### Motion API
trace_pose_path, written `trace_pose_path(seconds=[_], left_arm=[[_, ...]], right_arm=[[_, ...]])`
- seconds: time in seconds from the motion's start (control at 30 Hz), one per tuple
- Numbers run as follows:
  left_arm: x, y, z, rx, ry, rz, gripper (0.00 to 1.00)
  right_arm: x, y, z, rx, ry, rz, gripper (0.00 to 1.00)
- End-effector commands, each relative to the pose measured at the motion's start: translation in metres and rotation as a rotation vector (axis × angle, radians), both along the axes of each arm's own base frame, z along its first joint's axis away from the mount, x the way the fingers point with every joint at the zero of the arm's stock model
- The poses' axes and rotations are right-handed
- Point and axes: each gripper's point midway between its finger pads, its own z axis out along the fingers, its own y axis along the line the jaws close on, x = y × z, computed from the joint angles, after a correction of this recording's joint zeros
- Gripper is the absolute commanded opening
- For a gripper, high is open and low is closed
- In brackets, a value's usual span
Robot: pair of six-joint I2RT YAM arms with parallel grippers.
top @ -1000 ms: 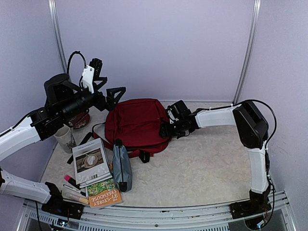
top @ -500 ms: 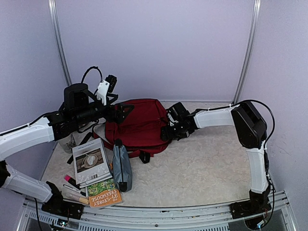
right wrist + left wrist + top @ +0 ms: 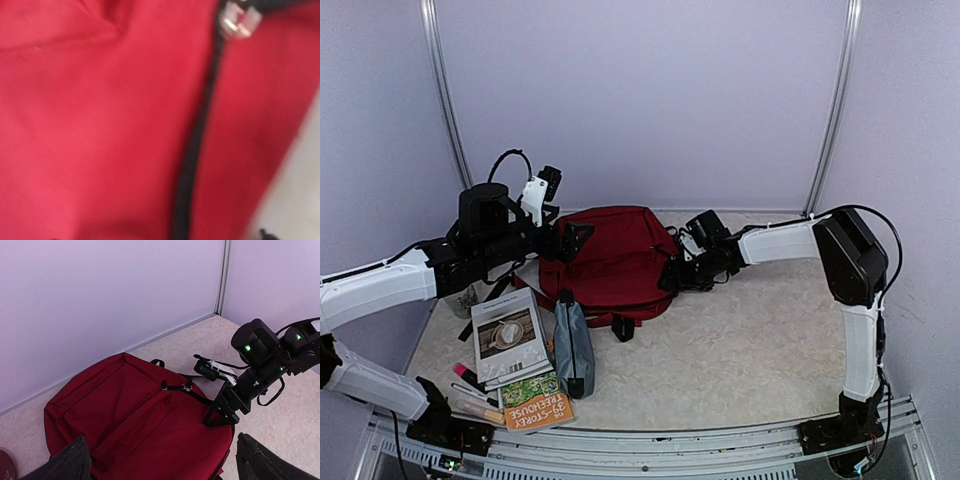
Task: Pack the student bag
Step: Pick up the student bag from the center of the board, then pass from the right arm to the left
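Swinging L gripper [image 3: 575, 238], jaws wide & empty, in over big dark-red fabric backpack [image 3: 610, 255] & shifting R gripper [image 3: 675, 275], also spread/empty, by its black zip [image 3: 192, 150], prob. prepping to unzip.

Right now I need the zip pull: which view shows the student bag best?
Left wrist: the student bag is large and sharp. Top external shows it smaller, partly hidden. Right wrist shows only blurred red fabric and zipper.

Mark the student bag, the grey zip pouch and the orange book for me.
student bag [image 3: 605, 262], top external view, on its dark red front panel.
grey zip pouch [image 3: 574, 348], top external view, on the middle of its body.
orange book [image 3: 536, 410], top external view, on the lettered cover.
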Motion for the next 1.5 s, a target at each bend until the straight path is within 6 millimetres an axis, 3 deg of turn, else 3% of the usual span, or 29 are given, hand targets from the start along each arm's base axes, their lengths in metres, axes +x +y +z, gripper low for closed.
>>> trace_pose_path(seconds=[0.0,0.1,0.2,0.27,0.4,0.57,0.73,0.87,0.97,1.17,1.3,1.47], left_arm=[[-0.005,-0.002,0.006,-0.009,-0.031,-0.003,0.98],[-0.008,-0.007,0.003,0.009,-0.038,-0.019,0.97],[-0.010,-0.007,0.004,0.007,-0.044,-0.022,0.97],[-0.011,-0.007,0.006,0.004,-0.051,-0.023,0.97],[-0.013,-0.007,0.008,0.000,-0.056,-0.031,0.97],[-0.014,-0.008,0.010,-0.006,-0.065,-0.042,0.97],[-0.018,-0.010,0.014,-0.012,-0.079,-0.067,0.97],[-0.021,-0.016,0.012,-0.009,-0.076,-0.102,0.96],[-0.030,-0.023,0.014,-0.001,-0.087,-0.170,0.94],[-0.046,-0.034,0.016,0.028,-0.121,-0.289,0.86],[-0.064,-0.056,0.023,0.071,-0.147,-0.413,0.85],[-0.082,-0.083,0.032,0.148,-0.226,-0.512,0.87]], right_arm=[[0.005,0.034,-0.002,0.176,0.051,0.068,0.80],[0.015,0.038,0.011,0.252,0.042,0.076,0.44],[0.037,0.023,0.040,0.304,-0.018,0.033,0.11],[0.055,0.003,0.067,0.321,-0.080,-0.012,0.00],[0.087,-0.043,0.133,0.276,-0.252,-0.083,0.00],[0.101,-0.086,0.237,0.053,-0.565,-0.080,0.00],[0.082,-0.121,0.338,-0.087,-0.837,-0.096,0.00],[0.045,-0.121,0.379,-0.114,-0.965,0.039,0.00],[0.013,-0.112,0.379,-0.166,-1.022,0.187,0.00],[-0.067,-0.075,0.332,-0.286,-1.111,0.603,0.00],[-0.110,-0.073,0.319,-0.274,-1.200,0.781,0.00],[-0.152,-0.078,0.326,-0.253,-1.337,0.925,0.00]])
